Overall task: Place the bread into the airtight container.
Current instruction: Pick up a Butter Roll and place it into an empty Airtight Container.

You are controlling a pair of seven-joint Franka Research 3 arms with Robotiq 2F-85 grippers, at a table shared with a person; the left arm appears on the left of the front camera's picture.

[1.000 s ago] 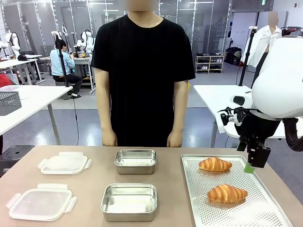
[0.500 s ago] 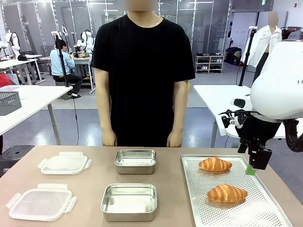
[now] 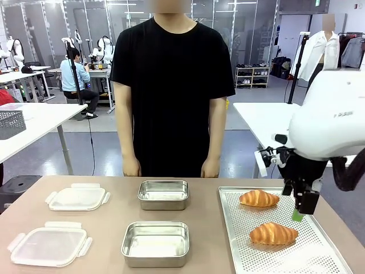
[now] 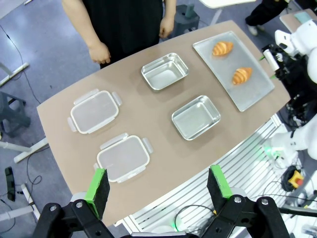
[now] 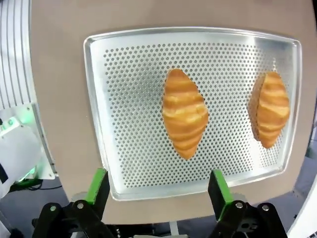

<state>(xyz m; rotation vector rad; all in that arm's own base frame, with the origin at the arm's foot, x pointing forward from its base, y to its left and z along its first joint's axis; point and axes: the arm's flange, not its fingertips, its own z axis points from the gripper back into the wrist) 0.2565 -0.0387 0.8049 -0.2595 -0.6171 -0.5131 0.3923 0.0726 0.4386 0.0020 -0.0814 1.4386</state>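
Right gripper point(image 5: 156, 187), wide apart and empty, over the tray point(image 5: 124, 79), nearer croissant point(image 5: 185, 113) centred beneath.

The right arm point(image 3: 333, 114) is a rounded, glossy white shell with faint grey lettering on its side. Thin black cables point(image 3: 272, 153) loop at its wrist beside a small white block, and below that the body turns black. The right tool point(image 3: 299, 212) is black and boxy, tipped with bright green. Seen from the wrists, it and the left tool point(image 4: 158, 186) have black jointed links with round grey screws point(image 4: 234, 200) at the pivots and flat green pads point(image 4: 100, 186). The person point(image 3: 171, 85) wears a plain black short-sleeved T-shirt.
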